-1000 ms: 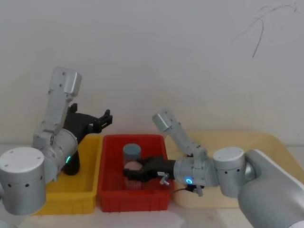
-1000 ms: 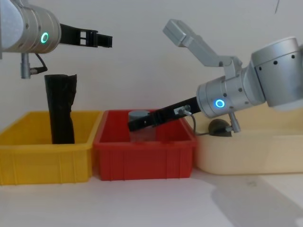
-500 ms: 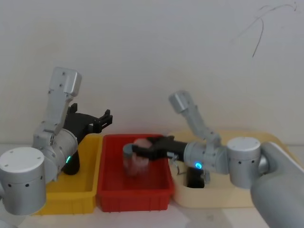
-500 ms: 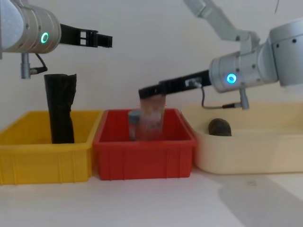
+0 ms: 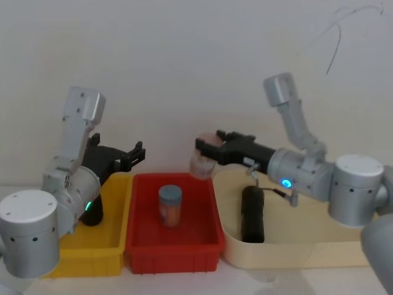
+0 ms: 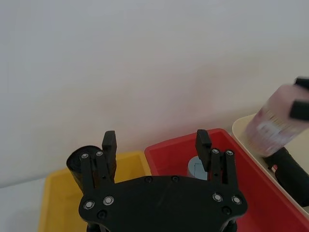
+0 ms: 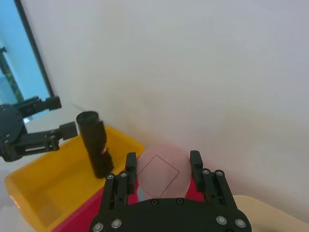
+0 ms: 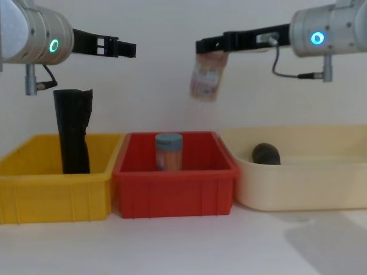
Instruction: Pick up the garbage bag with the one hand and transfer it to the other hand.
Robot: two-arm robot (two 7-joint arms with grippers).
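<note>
The garbage bag, a smooth black roll, lies in the cream tray; in the chest view its round end shows above the tray wall. My left gripper, on the arm with the green ring light, hangs open and empty above the yellow bin, far from the bag. Both its fingers are spread in the left wrist view. My right gripper, on the arm with the blue ring light, is shut on a pink container held high over the seam between the red bin and the tray.
A black roll with a ragged top stands upright in the yellow bin. A jar with a blue-grey lid stands in the red bin. The three containers sit side by side on the white table.
My right gripper has lifted the pink container out of the red bin, up and toward the cream tray. The garbage bag has stayed in place in the tray. The left arm has not moved.
</note>
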